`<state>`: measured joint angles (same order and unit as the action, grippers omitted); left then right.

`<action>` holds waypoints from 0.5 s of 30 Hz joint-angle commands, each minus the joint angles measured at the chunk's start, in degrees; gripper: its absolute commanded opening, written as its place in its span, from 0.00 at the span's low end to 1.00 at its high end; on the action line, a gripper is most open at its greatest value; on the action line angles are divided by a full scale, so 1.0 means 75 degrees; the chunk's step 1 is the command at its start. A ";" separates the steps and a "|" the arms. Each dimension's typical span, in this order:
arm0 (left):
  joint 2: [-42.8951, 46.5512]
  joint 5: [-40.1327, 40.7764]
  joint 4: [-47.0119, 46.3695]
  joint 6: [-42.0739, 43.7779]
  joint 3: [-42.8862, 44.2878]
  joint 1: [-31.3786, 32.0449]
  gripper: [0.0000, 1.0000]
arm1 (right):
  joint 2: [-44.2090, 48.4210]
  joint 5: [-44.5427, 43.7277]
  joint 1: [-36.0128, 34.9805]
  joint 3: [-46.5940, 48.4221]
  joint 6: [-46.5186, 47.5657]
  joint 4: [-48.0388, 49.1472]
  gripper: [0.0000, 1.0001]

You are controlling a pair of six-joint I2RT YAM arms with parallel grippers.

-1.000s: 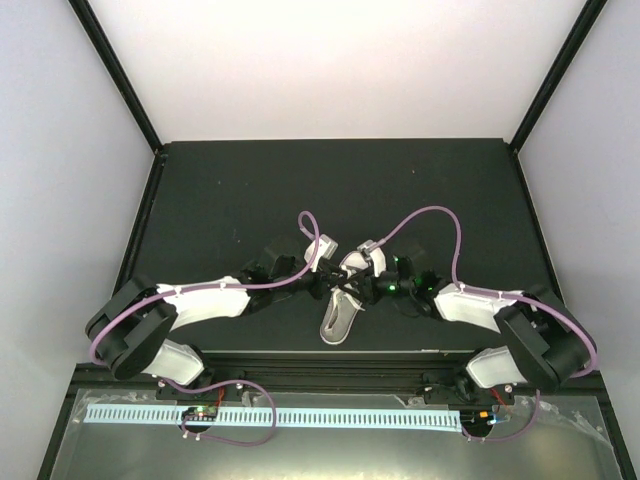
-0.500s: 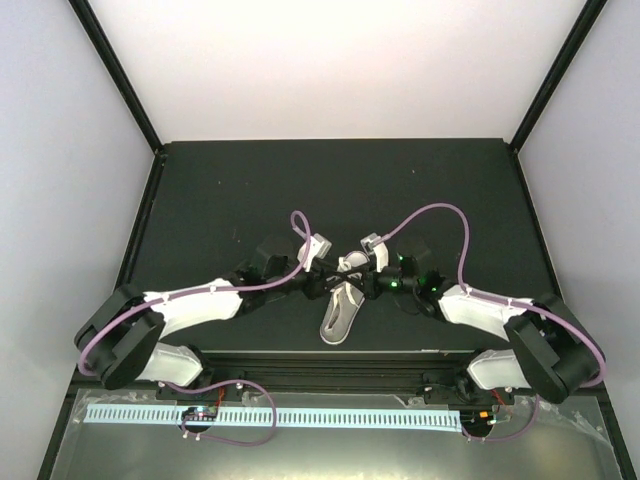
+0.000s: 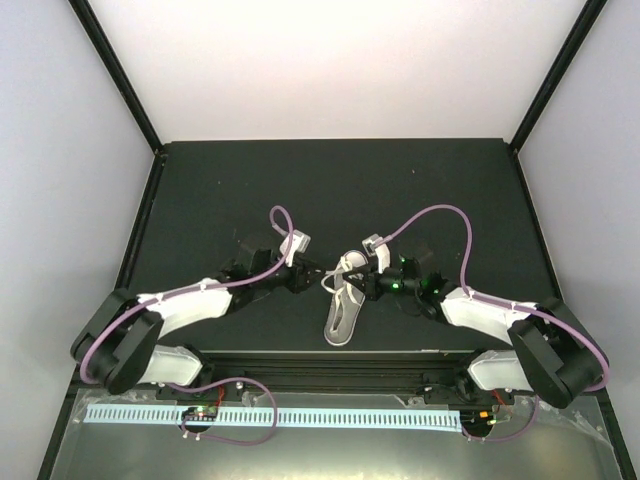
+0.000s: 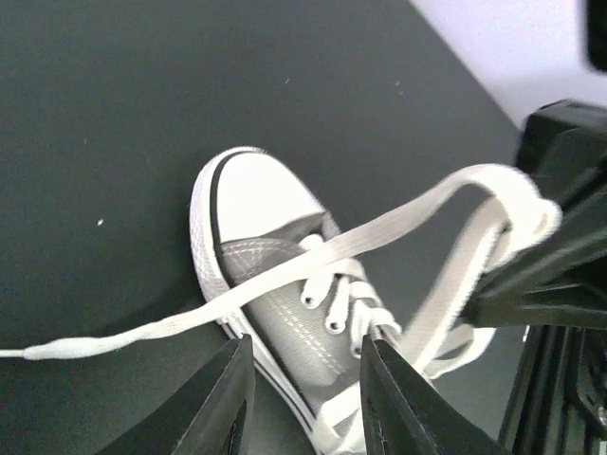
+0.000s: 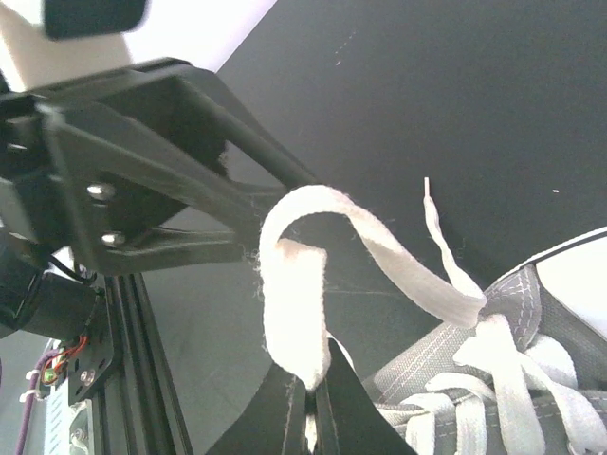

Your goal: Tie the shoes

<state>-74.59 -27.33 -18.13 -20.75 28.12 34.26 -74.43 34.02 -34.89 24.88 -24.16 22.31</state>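
Observation:
The small grey sneaker [image 3: 340, 315] with a white toe cap lies on the black table between my two arms, near the front edge. In the left wrist view the sneaker [image 4: 275, 284] sits just beyond my left gripper [image 4: 305, 351], which is open and empty. One long white lace [image 4: 379, 232] crosses over the shoe, and its free end lies on the table at the left. My right gripper [image 5: 313, 379] is shut on a folded loop of lace [image 5: 294, 284] and holds it up above the sneaker [image 5: 531, 313]. From above, the left gripper [image 3: 312, 277] and right gripper [image 3: 352, 285] face each other.
The black table [image 3: 200, 200] is bounded by white walls at the back and sides. A metal frame rail [image 3: 300, 415] runs along the front below the arm bases. The left arm's black gripper body [image 5: 142, 171] is close in front of my right gripper.
My left gripper has pulled back to the left, away from the right gripper and the laces. The right gripper has kept its hold on the lace loop and barely moved.

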 commanded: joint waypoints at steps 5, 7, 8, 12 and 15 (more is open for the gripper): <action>-0.1568 -0.0640 0.0512 0.0243 0.1139 -0.0078 0.31 | 0.0139 0.0132 0.0035 -0.0007 0.0070 0.0307 0.02; -0.1906 -0.1067 0.0380 0.0375 0.1279 -0.0071 0.30 | 0.0127 0.0077 0.0035 -0.0002 0.0050 0.0308 0.02; -0.1959 -0.1354 0.0209 0.0378 0.1258 -0.0065 0.30 | 0.0120 0.0004 0.0035 0.0009 0.0022 0.0282 0.01; -0.1953 -0.2271 -0.0715 0.0274 0.0932 -0.0027 0.29 | 0.0088 -0.0498 0.0035 0.0107 -0.0117 0.0070 0.02; -0.1978 -0.2589 -0.0931 0.0270 0.0826 0.0033 0.28 | 0.0019 -0.0657 0.0028 0.0116 -0.0240 0.0124 0.02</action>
<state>-89.25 -39.29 -19.16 -19.53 34.96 34.11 -74.39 32.34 -34.89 24.88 -24.82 21.85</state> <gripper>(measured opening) 0.289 0.018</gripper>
